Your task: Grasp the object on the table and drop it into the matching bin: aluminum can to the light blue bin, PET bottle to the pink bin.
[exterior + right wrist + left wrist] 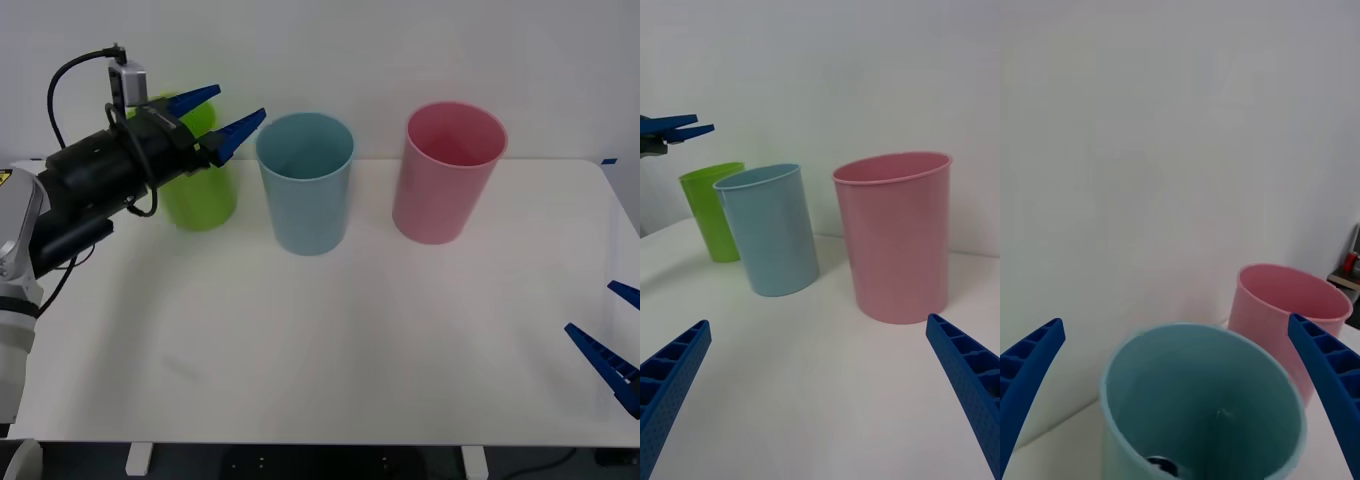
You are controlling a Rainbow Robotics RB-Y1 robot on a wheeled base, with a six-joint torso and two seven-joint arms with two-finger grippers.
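White bench (pixel 330 360) with rounded corners, plain pale wall behind. Three tall tapered bins in a row along far edge: lime green bin (pixel 205 195) at left, light blue bin (pixel 305 185) in middle, pink bin (pixel 447 172) at right, each standing apart from its neighbour, all upright. Left gripper (pixel 222 113) raised above bench, just left of light blue bin's rim and in front of lime green bin, blue ribbed fingers spread wide, nothing between them. Right gripper (pixel 612 335) raised above right edge of bench, well apart from bins, fingers likewise wide and empty. Aluminum can (pixel 1161 465): small dark shape with silvery edge at bottom of light blue bin, seen from left wrist; probably the can, mostly cut off.
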